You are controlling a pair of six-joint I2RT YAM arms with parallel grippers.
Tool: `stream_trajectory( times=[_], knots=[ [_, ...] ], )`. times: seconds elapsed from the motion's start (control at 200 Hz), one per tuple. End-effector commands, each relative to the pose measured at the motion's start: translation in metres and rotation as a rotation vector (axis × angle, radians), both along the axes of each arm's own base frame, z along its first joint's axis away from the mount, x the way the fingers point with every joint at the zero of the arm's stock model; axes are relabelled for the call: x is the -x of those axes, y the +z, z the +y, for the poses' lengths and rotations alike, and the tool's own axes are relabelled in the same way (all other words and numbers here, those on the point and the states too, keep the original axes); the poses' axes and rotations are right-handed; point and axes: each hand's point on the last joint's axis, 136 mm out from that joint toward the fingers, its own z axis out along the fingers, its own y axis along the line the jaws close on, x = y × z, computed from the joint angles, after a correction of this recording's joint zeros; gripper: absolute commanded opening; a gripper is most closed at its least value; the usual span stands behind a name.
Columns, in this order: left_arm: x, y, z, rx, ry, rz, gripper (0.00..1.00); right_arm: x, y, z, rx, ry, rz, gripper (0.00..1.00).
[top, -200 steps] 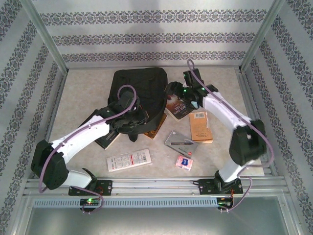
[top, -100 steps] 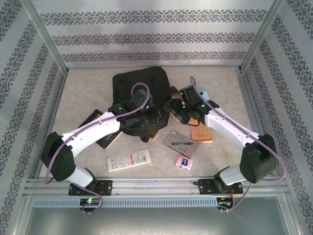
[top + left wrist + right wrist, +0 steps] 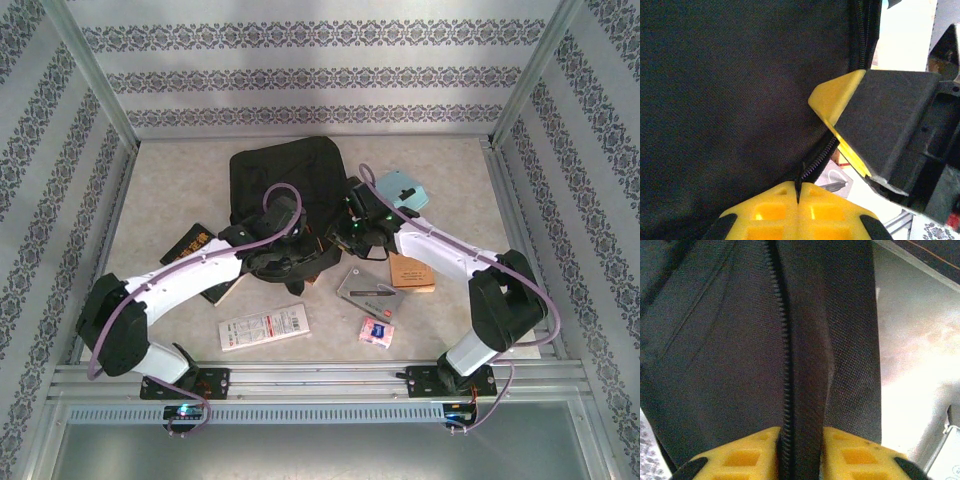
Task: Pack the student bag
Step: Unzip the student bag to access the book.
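Since the earlier frame the right claw point(image 3: 799, 442) has closed on the zip seam point(image 3: 785, 365) of the large black soft fabric backpack point(image 3: 285, 175); left claw point(image 3: 797, 192), just beside it, stays clamped on the same seam. Backpack spreads beyond both claws.

One backpack point(image 3: 285, 175), one pink packet point(image 3: 376, 331), one white card point(image 3: 264, 327), one grey case point(image 3: 365, 290)

Top camera looks down; 2 wrist cameras hug the student bag point(image 3: 285, 175).
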Motion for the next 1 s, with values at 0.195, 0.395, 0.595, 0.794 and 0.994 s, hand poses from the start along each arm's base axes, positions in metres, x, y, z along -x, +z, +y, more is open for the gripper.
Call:
stream_trajectory(
  times=[0.195,0.395,0.595,0.794,0.994],
  knots=[
    [0.007,0.006,0.025,-0.006,0.037,-0.042,0.0,-0.004,0.007,-0.018,0.145,0.031,-0.082,0.0],
    [0.018,-0.004,0.051,-0.038,0.069,-0.018,0.0,-0.006,0.005,-0.021,0.157,0.056,-0.089,0.0],
    [0.024,-0.008,0.083,-0.049,0.127,-0.005,0.0,-0.009,0.007,-0.03,0.183,0.063,-0.109,0.0],
    [0.033,-0.012,0.103,-0.071,0.153,0.007,0.0,-0.014,0.008,-0.042,0.198,0.063,-0.119,0.0],
    [0.037,-0.018,0.129,-0.09,0.2,0.019,0.0,-0.025,0.014,-0.061,0.232,0.037,-0.142,0.0]
  ],
)
